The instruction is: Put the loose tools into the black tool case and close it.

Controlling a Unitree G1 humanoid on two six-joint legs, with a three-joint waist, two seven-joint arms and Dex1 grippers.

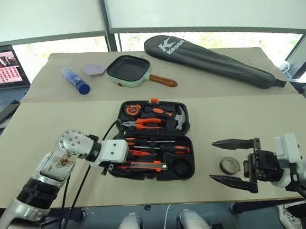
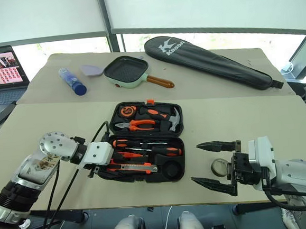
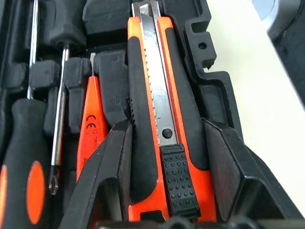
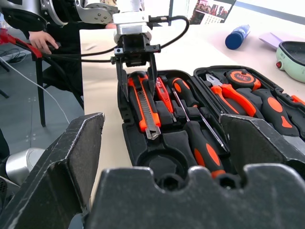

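Knife [image 3: 159, 119] seated in case [image 1: 198, 148], L gripper [image 4: 136, 64] straddling it

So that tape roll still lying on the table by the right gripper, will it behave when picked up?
The tape roll lies flat on the table, so it probably won't roll. It looks small and light, so a nudge may slide it. The right gripper stands open above it.

- One black tool case [image 2: 181, 124], open
- Two black-and-orange screwdrivers [image 2: 164, 151] inside
- One tester screwdriver [image 3: 90, 125]
- One utility knife [image 2: 133, 169]
- One tape roll [image 2: 219, 166], on the table's near edge
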